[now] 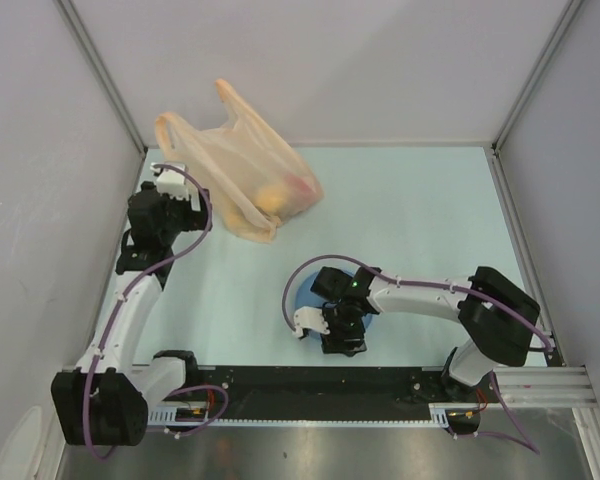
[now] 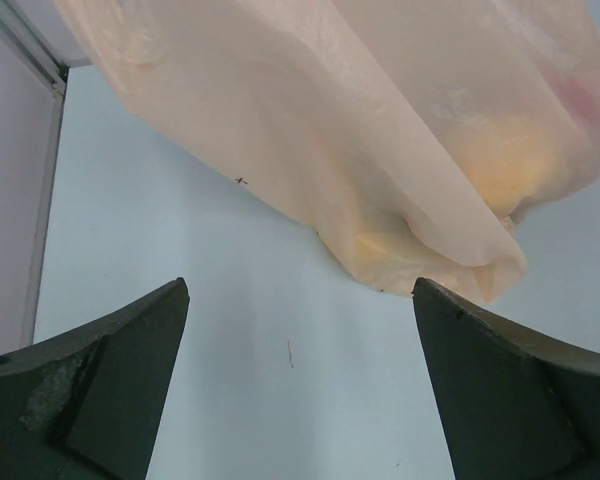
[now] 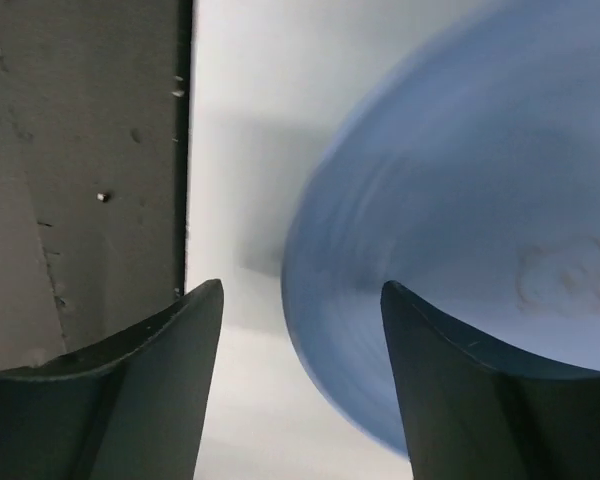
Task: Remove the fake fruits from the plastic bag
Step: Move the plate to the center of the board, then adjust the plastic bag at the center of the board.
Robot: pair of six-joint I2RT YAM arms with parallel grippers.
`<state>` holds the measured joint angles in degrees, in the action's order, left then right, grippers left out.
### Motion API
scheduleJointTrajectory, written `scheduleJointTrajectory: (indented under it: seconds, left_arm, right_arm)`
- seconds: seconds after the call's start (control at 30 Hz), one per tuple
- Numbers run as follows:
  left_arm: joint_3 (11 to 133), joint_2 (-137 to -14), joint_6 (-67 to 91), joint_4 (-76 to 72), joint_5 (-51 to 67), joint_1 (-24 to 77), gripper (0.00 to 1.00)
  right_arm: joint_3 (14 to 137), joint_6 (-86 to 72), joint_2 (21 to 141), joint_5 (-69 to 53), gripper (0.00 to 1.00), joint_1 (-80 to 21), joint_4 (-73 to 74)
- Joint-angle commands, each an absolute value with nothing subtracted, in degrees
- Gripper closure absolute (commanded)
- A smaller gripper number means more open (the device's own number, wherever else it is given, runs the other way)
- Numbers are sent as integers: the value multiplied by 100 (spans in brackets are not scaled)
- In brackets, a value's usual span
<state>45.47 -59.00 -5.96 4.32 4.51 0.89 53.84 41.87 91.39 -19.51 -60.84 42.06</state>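
Note:
The peach-orange plastic bag (image 1: 242,165) lies at the back left of the table, its handles against the back wall. Through its film I see a yellow fake fruit (image 1: 272,198) and a red one (image 1: 302,186); other fruits are hidden. In the left wrist view the bag (image 2: 330,120) fills the top, with the yellow fruit (image 2: 500,165) showing inside. My left gripper (image 1: 200,215) (image 2: 301,290) is open and empty, just short of the bag's near left edge. My right gripper (image 1: 332,335) (image 3: 301,290) is open and empty, low over the near rim of the blue plate.
A round blue plate (image 1: 302,292) (image 3: 480,230) sits near the front middle, under the right wrist. The black base rail (image 1: 310,385) (image 3: 80,170) runs along the near edge. Grey walls enclose the table at the left, back and right.

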Motion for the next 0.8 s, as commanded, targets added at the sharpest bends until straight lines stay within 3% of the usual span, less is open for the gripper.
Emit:
scheduleJointTrajectory:
  seconds: [0.0, 0.2, 0.4, 0.57, 0.77]
  left_arm:
    - [5413, -5818, -265, 395, 730, -219, 0]
    - [7064, -6886, 483, 527, 1045, -571, 0]
    - [8269, -8155, 1097, 764, 676, -650, 0]
    - [9306, -9375, 2500, 765, 1308, -1036, 0]
    - [9984, -10343, 3366, 300, 2196, -1160, 0]
  right_arm:
    - [5931, 3789, 8720, -1600, 27, -5680, 4402]
    - [7178, 3192, 8200, -1486, 7, -4740, 4449]
    - [8742, 1408, 9385, -1029, 12, -3833, 2884]
    - [11053, 729, 10799, -660, 14, -3349, 2137]
    - [14309, 844, 13373, -633, 14, -3208, 1934]
